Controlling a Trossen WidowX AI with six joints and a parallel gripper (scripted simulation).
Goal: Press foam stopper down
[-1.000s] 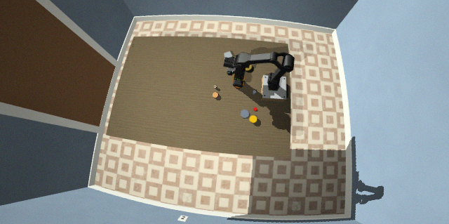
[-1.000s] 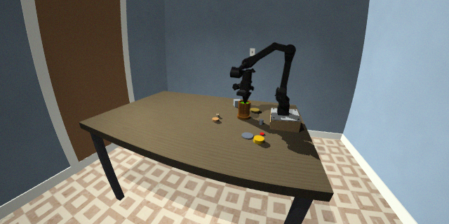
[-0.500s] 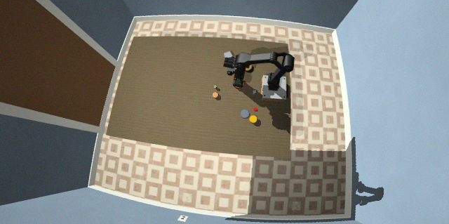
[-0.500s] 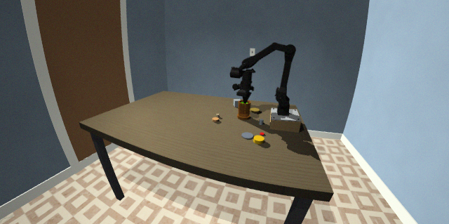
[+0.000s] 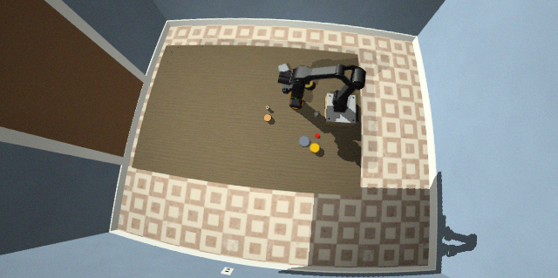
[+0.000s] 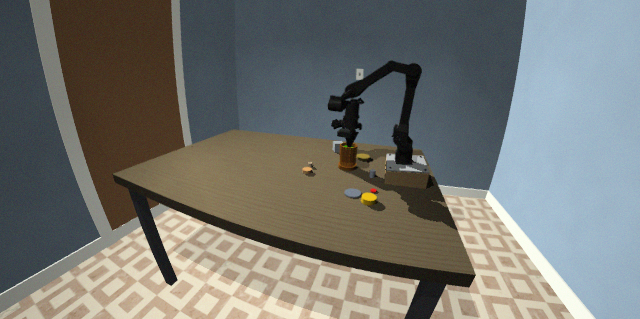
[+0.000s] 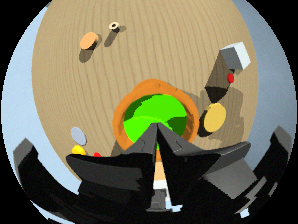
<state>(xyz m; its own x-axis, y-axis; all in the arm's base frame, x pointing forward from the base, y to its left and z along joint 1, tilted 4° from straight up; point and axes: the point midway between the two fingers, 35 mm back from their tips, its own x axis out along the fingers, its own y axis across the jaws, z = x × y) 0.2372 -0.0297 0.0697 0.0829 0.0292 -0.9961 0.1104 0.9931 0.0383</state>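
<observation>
The orange jar stands upright on the table, mostly hidden by the arm in the top view. The bright green stopper is inside its mouth. In the wrist view the orange inner wall shows around the stopper, whose top looks lower than the rim. A darker patch crosses the green. My gripper is shut and empty, pointing down into the jar's mouth, its tips over the near part of the stopper. The tips hide that part; I cannot tell how hard they touch it.
A yellow disc and a pale block are near the jar. A grey cylinder lies toward the arm base. An orange disc, blue-grey disc and yellow cylinder are farther off.
</observation>
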